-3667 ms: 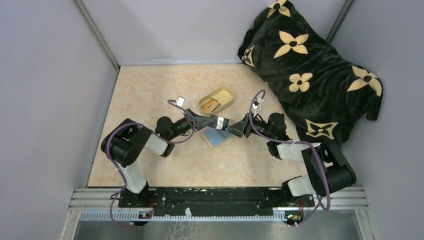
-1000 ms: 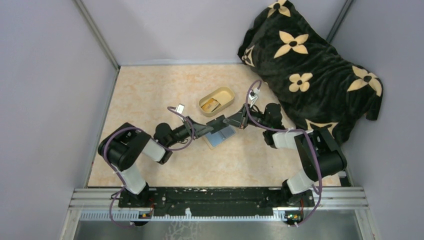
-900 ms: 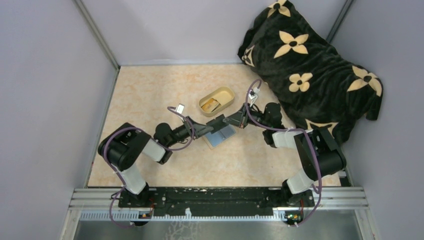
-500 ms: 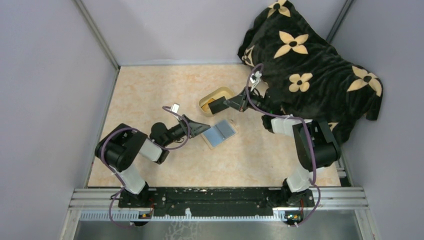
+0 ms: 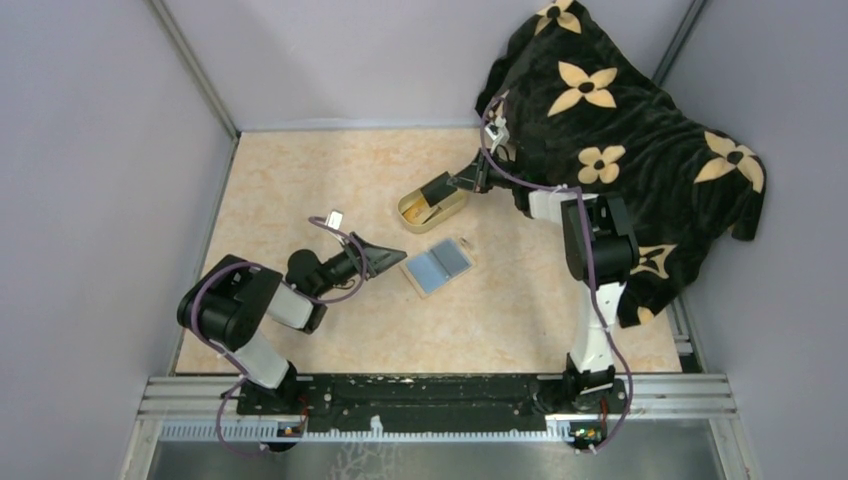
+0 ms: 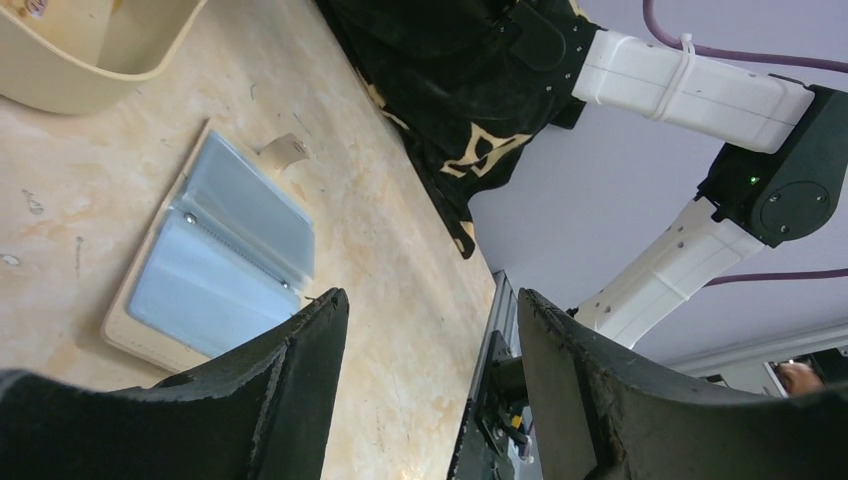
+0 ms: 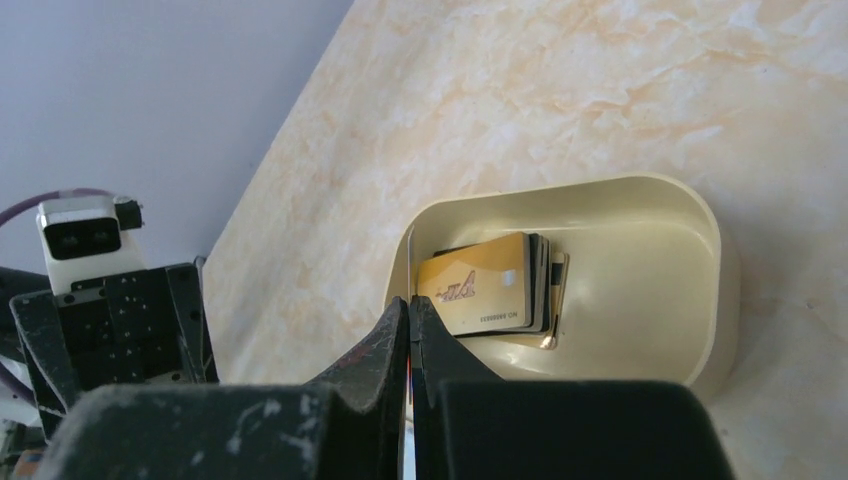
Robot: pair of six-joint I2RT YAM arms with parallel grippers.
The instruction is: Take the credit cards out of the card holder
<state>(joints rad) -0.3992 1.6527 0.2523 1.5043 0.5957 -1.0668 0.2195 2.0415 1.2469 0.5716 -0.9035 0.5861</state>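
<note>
The card holder (image 5: pixel 437 266) lies open on the table, blue-grey faces up, and shows again in the left wrist view as the card holder (image 6: pixel 230 250). My left gripper (image 5: pixel 388 256) stands open just left of it, the left gripper (image 6: pixel 430 300) holding nothing. My right gripper (image 5: pixel 453 184) is shut on a black credit card (image 5: pixel 436 188) held over the cream dish (image 5: pixel 458 200). In the right wrist view the right gripper (image 7: pixel 410 302) pinches that credit card (image 7: pixel 410 255) edge-on above the dish (image 7: pixel 700 215). A stack of cards (image 7: pixel 490 285), a gold one on top, lies in the dish.
A black blanket with cream flowers (image 5: pixel 620 130) covers the back right corner, and the right arm reaches along its edge. Grey walls close the table on the left and back. The metal rail (image 5: pixel 440 395) runs along the near edge.
My right gripper has carried the black card from over the card holder back to above the dish. My left gripper has opened and drawn back left off the card holder.
</note>
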